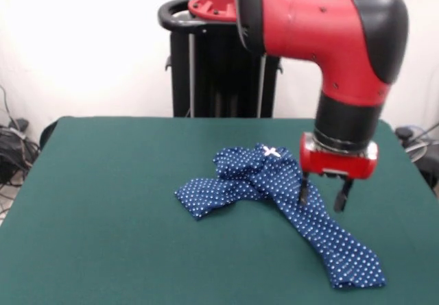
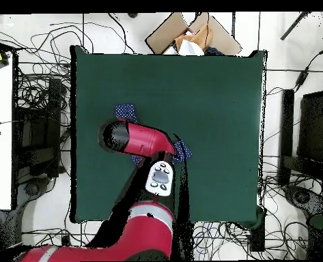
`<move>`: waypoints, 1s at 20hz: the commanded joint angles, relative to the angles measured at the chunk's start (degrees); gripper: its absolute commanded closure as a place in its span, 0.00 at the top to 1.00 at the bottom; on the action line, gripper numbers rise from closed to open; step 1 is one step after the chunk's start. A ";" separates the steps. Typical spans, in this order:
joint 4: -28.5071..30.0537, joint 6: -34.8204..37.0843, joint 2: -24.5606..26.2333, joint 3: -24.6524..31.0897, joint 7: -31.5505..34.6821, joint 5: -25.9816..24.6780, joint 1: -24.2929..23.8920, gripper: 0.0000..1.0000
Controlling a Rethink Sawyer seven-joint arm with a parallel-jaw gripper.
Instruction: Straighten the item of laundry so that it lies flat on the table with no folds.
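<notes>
The navy-blue trousers with white polka dots point(image 1: 278, 202) lie crumpled on the dark green table point(image 1: 103, 202), right of centre. A small pink-white bow point(image 1: 271, 152) shows at the waistband on the far side. One leg stretches toward the near right corner, the other is bunched to the left. My gripper point(image 1: 322, 194) hangs open just above the right leg, its fingers point(image 1: 302, 188) apart and holding nothing. In the overhead view the arm covers most of the trousers point(image 2: 126, 110), and the gripper is hidden under the arm.
The robot's black pedestal point(image 1: 219, 65) stands behind the table's far edge. In the overhead view a cardboard box point(image 2: 191, 34) sits beyond the table's top edge, and cables lie on the floor around the table.
</notes>
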 commanded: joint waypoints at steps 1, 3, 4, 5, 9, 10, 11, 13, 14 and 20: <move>9.56 -0.42 -3.17 4.43 6.36 -3.17 -3.15 1.00; 10.91 -4.30 -1.79 3.09 6.93 -4.81 -3.42 1.00; 11.30 -6.01 -1.07 2.20 7.44 -5.62 -3.31 1.00; 11.69 -7.73 -0.34 1.31 7.95 -6.44 -3.21 1.00; 12.35 -9.27 0.81 -4.21 10.52 -8.10 -0.29 1.00; 12.76 -9.07 0.68 -4.81 10.65 -8.32 -0.13 1.00; 13.13 -9.16 0.67 -5.39 10.82 -8.47 0.13 1.00; 14.01 -9.90 0.74 -6.00 11.15 -8.62 0.27 1.00; 14.69 -10.96 0.77 -6.17 11.58 -8.64 0.22 1.00; 17.94 -18.37 1.59 -10.01 14.91 -7.79 1.57 1.00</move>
